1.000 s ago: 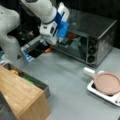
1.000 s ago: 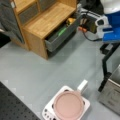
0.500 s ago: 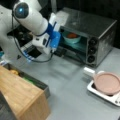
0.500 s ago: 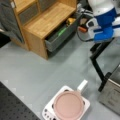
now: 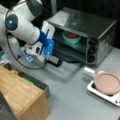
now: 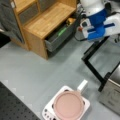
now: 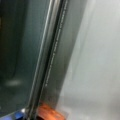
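My gripper [image 5: 50,58], white with blue fingers, sits at the front edge of the toaster oven's [image 5: 100,32] partly lowered door [image 5: 67,67]. It is open at the black door handle [image 5: 55,61]. In the wrist view the handle bar [image 7: 43,67] runs between the fingertips, an orange pad [image 7: 51,112] on one side. A teal bowl [image 5: 71,37] with something red in it stands on the rack inside the oven. In a front view the gripper [image 6: 93,40] hangs above the door's dark frame [image 6: 92,67].
A pink pan [image 5: 107,83] rests on a white hob [image 6: 47,112] to the oven's right. A wooden cabinet [image 6: 47,20] with an open drawer [image 6: 60,37] holding yellow and green items stands on the opposite side. Grey table top lies between.
The gripper has swung down and outward from the oven's top front, bringing the door down from nearly shut to partly lowered; the bowl inside came into sight.
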Tool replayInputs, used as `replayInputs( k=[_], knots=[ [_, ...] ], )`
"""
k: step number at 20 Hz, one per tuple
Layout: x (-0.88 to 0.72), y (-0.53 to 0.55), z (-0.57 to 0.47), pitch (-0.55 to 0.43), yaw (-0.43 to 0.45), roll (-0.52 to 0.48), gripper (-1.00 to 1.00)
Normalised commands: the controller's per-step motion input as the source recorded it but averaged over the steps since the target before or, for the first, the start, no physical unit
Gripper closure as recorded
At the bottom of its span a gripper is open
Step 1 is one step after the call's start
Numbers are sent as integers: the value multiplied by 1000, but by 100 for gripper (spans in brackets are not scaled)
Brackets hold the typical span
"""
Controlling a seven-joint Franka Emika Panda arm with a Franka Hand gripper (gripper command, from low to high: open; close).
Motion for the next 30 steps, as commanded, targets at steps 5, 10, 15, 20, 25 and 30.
replayInputs(
  k=[5, 10, 15, 20, 25, 30],
  knots=[
    [38, -221, -24, -30, 135, -167, -100],
    [60, -311, 40, 18, 110, -156, -100],
    [76, -289, 126, 58, 123, -51, -100],
    [71, -134, 171, 85, 152, 18, -100],
    [101, -69, 139, 94, 161, 50, -100],
    [112, -12, 27, 84, 142, 120, -100]
  ],
)
